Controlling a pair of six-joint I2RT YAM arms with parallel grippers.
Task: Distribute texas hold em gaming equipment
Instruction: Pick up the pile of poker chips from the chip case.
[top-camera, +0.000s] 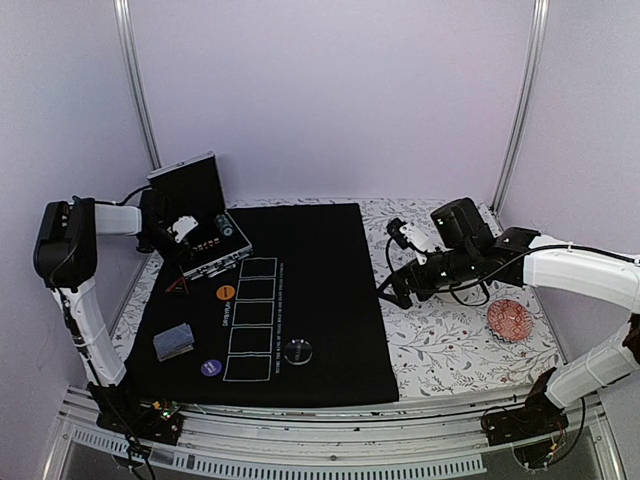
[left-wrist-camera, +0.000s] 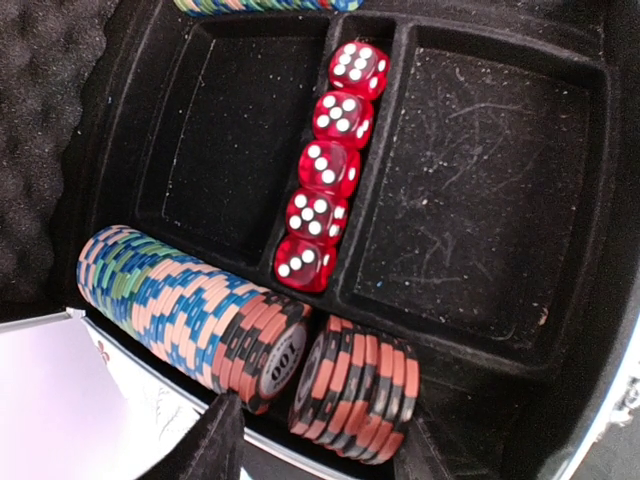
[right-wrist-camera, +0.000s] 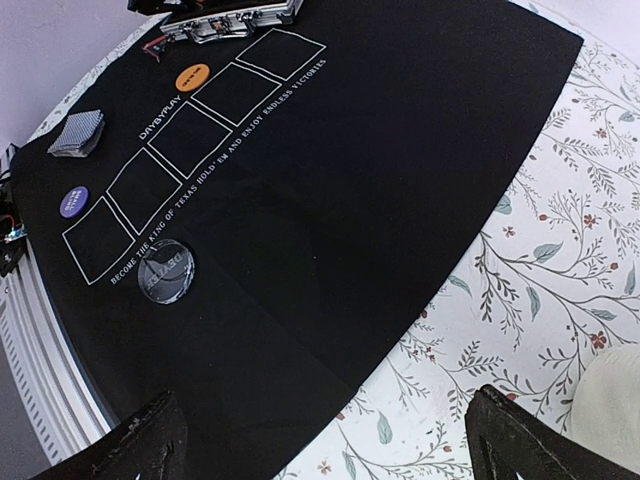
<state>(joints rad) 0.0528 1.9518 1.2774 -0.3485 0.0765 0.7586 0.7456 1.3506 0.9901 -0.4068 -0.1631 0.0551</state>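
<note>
Left gripper (left-wrist-camera: 322, 435) straddles short chip stack (left-wrist-camera: 355, 390), clamp unclear; right gripper (right-wrist-camera: 330, 450) wide apart. Chips loose, slippery: squeeze end faces.

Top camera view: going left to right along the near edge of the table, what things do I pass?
Deck of cards → purple disc → clear disc → reddish patterned dish.

Glossy translucent dice (left-wrist-camera: 330, 170) and smooth striped poker chips (left-wrist-camera: 190, 310) lie in a matt felt-lined tray (left-wrist-camera: 470, 180)
</note>
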